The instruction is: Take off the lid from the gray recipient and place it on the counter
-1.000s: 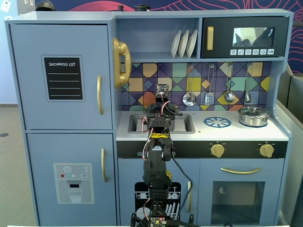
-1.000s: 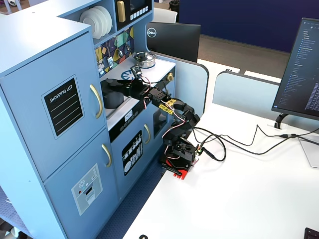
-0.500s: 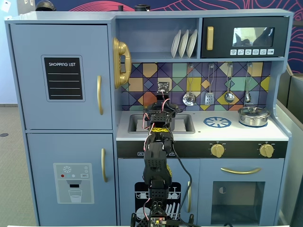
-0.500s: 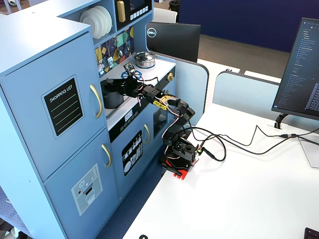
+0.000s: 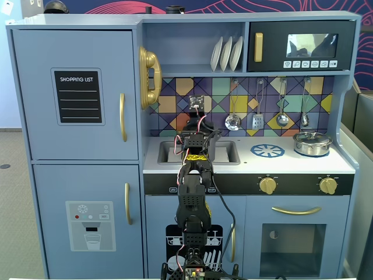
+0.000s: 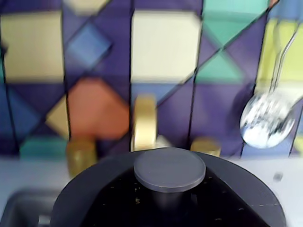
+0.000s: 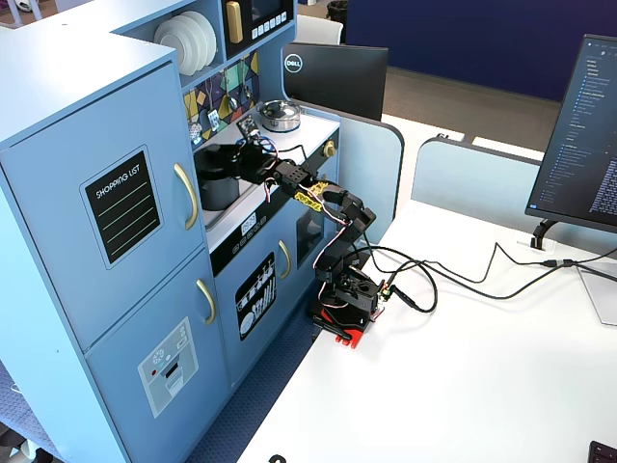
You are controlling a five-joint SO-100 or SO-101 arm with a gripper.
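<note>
lid (image 6: 169, 169): we record matte dark gray, knob the same
gray recipient (image 7: 218, 183): dark gray
counter (image 5: 294, 164): white, blue-and-white burner print (image 5: 267, 151)
backsplash (image 5: 175, 104): purple, yellow, teal and orange triangles
cabinet (image 5: 76, 93): we record light blue, gold handles
silver pot (image 5: 312, 143): shiny silver
arm (image 5: 192, 201): black, yellow band

Shiny silver pot (image 5: 312, 143) right of the burner print, hanging utensils (image 5: 258, 121) on tiled backsplash, white plates (image 5: 226, 53) on shelf

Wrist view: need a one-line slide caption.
Close on the round matte dark-gray lid and its flat central knob, with the blurred colourful tile backsplash and a hanging silver spoon behind.
</note>
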